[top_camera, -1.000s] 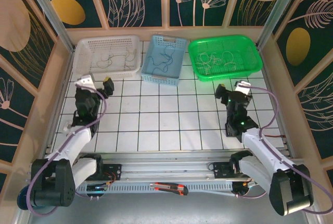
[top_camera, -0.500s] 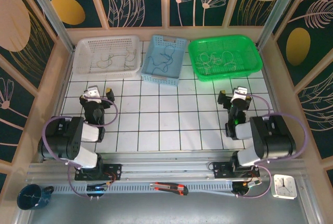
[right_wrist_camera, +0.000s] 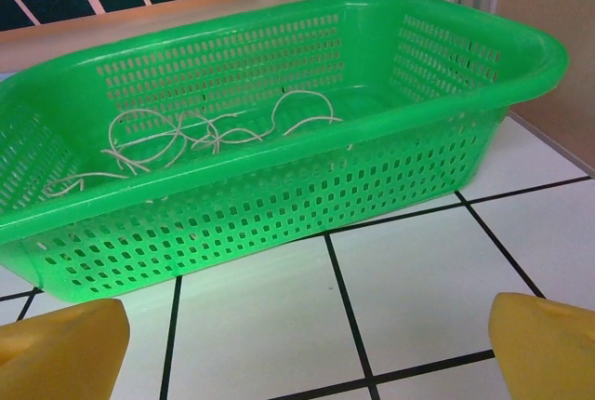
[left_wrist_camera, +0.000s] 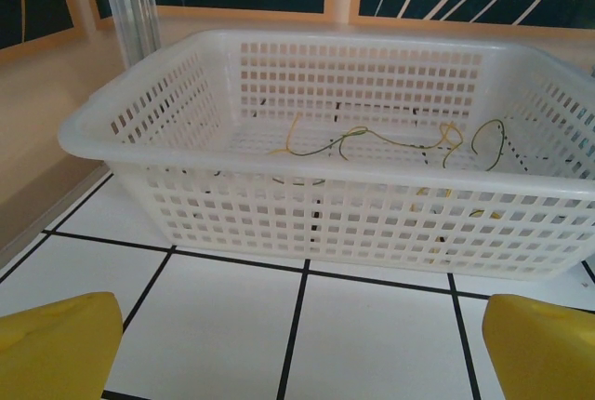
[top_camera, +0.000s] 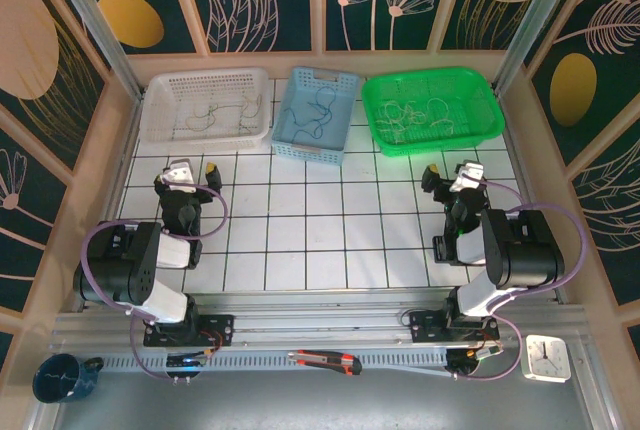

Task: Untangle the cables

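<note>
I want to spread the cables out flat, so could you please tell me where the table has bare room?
The widest free patch is the tiled table between the left gripper and right gripper, from the baskets to the table's near edge. The far edge is crowded: the white basket, blue basket and green basket stand side by side, each holding cables.

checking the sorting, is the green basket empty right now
No, pale cables lie looped on the floor of the green basket in the right wrist view.
</note>
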`<action>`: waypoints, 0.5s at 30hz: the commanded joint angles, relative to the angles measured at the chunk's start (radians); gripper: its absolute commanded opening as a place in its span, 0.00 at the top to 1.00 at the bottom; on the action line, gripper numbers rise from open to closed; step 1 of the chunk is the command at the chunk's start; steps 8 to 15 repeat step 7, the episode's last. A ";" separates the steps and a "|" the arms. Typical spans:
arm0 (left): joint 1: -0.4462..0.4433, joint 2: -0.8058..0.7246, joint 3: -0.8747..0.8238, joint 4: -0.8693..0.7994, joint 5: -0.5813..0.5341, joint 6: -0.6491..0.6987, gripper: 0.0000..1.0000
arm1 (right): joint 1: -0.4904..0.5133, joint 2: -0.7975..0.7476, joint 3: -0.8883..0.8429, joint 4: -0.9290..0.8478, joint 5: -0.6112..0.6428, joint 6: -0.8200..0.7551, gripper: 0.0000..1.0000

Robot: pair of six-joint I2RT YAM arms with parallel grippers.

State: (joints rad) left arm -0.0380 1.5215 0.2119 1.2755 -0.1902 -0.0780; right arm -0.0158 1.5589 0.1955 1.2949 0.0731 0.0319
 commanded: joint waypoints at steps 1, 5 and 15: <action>0.006 0.006 0.017 0.028 0.018 0.016 0.01 | -0.002 0.006 0.020 0.040 -0.017 -0.008 0.01; 0.006 0.006 0.015 0.027 0.017 0.015 0.01 | -0.005 0.007 0.021 0.040 -0.026 -0.007 0.01; 0.006 0.004 0.012 0.031 0.014 0.015 0.01 | -0.004 0.007 0.018 0.045 -0.026 -0.010 0.01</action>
